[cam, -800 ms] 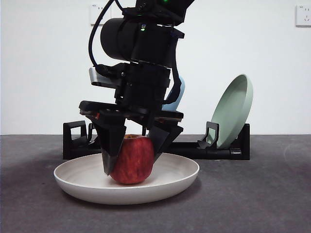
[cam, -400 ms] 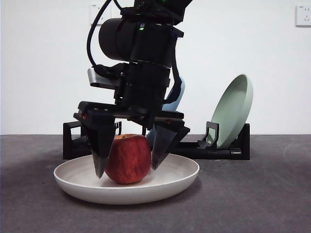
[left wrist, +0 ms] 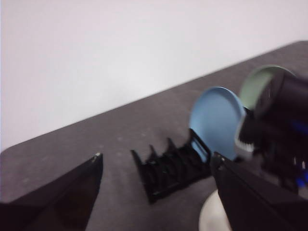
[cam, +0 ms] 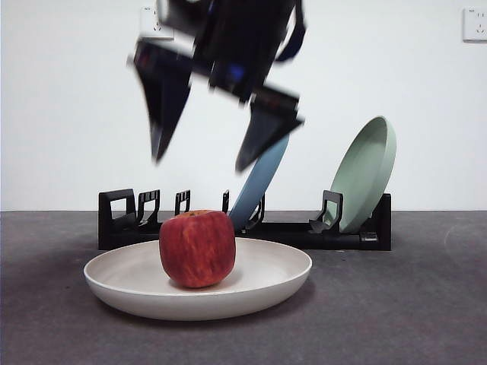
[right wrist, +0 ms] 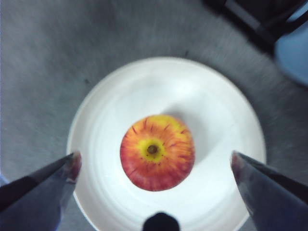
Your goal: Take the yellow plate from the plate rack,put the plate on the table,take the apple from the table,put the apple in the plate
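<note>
**Apple sits free in the yellow plate, right gripper lifted clear**

The apple (cam: 197,249) stands upright near the middle of the yellow plate (cam: 281,274), which lies flat on the worktop (cam: 411,304) just in front of the plate rack (cam: 304,232). The rack holds two more plates: a blue plate (cam: 259,186) leaning in a middle slot and a pale green plate (cam: 365,173) leaning at the far right end.

Half a second ago the right gripper (cam: 204,156) had its fingers low on either side of the apple, tips down inside the plate. It has since risen well above the fruit, blurred by motion, its fingers spread wide and holding nothing. The apple and plate have not shifted.

The right wrist view looks straight down and shows the apple's (right wrist: 157,152) yellow stem dip, which the front view cannot, and most of the plate's round rim. The left wrist view shows the left gripper (left wrist: 156,161) well apart from the work, fingers open and empty, with the rack (left wrist: 168,168), the blue plate (left wrist: 215,120) and the other arm (left wrist: 281,130) beyond it.
</note>
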Robot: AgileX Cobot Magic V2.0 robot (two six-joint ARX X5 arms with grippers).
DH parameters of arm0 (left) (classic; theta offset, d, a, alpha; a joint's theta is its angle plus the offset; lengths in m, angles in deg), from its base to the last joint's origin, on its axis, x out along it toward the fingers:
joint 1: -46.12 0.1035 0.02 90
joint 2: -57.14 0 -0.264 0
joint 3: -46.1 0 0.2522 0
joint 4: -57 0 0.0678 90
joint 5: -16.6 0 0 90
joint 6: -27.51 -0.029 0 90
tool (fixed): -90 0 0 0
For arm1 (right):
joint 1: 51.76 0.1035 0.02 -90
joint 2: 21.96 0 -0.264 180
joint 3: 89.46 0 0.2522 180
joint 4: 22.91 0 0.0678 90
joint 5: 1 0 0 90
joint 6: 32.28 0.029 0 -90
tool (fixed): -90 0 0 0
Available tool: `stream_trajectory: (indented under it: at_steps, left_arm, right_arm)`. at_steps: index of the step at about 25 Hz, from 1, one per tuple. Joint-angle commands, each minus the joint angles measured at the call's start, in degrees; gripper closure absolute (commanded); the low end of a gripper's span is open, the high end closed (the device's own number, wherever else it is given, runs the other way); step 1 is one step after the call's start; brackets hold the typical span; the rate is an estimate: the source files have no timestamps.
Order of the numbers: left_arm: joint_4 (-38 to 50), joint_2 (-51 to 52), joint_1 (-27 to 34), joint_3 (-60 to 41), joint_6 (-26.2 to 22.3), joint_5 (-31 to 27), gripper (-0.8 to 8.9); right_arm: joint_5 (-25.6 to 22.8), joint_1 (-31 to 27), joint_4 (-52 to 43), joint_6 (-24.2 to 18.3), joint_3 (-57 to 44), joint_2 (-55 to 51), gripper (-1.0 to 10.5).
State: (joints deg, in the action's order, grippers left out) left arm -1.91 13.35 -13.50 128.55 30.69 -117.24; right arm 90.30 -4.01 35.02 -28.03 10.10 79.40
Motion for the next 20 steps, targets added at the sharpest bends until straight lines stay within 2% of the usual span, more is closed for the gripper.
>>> stream_trajectory:
  at_steps: [1, 3, 9, 12, 13, 15, 20]
  left_arm:
    - [0.8, -2.5, 0.2, 0.0, -2.8, 2.2, 4.39]
    - [0.9, -4.6, 0.2, 0.0, -4.3, 3.7, 4.4]
    - [1.0, -10.8, 2.7, 0.0, -8.3, 13.3, 4.54]
    - [1.0, -13.4, 5.1, 0.0, -9.5, 19.4, 6.56]
    - [1.0, -14.7, 6.6, 0.0, -9.6, 22.6, 8.31]
    - [1.2, -16.6, 10.1, 0.0, -9.6, 27.6, 8.21]
    - [1.4, -17.4, 19.2, 0.0, -9.6, 34.1, 8.21]
  right_arm:
    - [-0.2, -1.3, 0.4, 0.1, 0.0, -3.6, 4.2]
    - [-0.2, -2.4, 1.3, 0.1, 0.0, -6.4, 4.4]
    - [-0.3, -5.9, 5.8, -2.4, 0.0, -13.9, 7.4]
    - [-0.3, -7.5, 8.6, -3.0, 0.0, -16.7, 8.4]
    - [-0.2, -8.5, 10.2, -3.5, 0.0, -18.2, 8.8]
    - [-0.1, -10.3, 12.8, -4.4, 0.0, -20.5, 9.6]
    - [0.3, -12.8, 13.4, -4.3, -0.4, -25.1, 9.6]
